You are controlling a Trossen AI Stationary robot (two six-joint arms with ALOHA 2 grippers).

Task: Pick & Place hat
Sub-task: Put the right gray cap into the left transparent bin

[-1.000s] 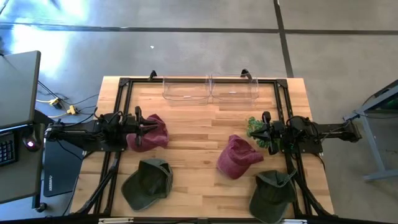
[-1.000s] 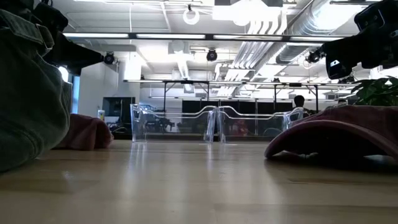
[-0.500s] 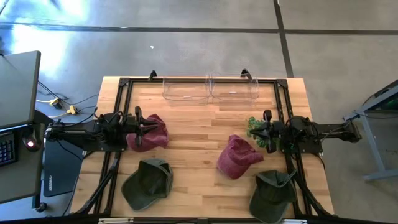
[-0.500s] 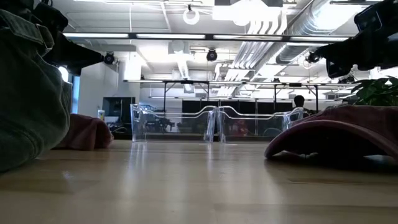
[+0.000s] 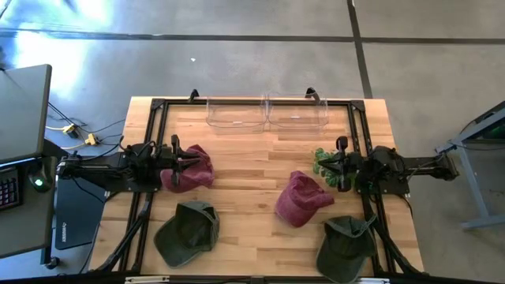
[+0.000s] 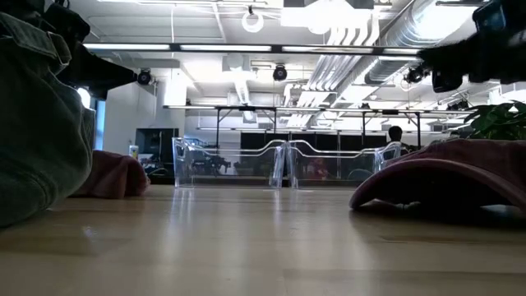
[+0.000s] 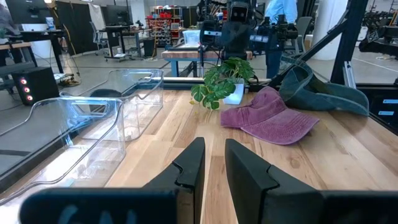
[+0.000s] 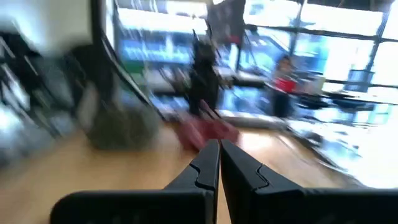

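We see the left pincer [image 5: 183, 164] well above the table [image 5: 252, 150], and under it lies a maroon hat [image 5: 192, 167]. Its fingers [image 7: 189, 167] stand a little apart with a narrow gap, and from the wrist view nothing is between them; they do not touch the hat below. A green hat [image 5: 188, 231] lies near this pincer, toward the front edge of the table.

The right pincer [image 5: 338, 169] hangs above the table with its fingers [image 8: 205, 163] pressed together and holding nothing. Just beside it, on the side toward the other arm, is a small green plant [image 5: 323, 161], and a second maroon hat [image 5: 301, 198] lies near, a bit forward. Another green hat [image 5: 346, 244] lies in front of this arm.

Two clear bins [image 5: 267, 113] stand together at the far edge, well apart from both pincers
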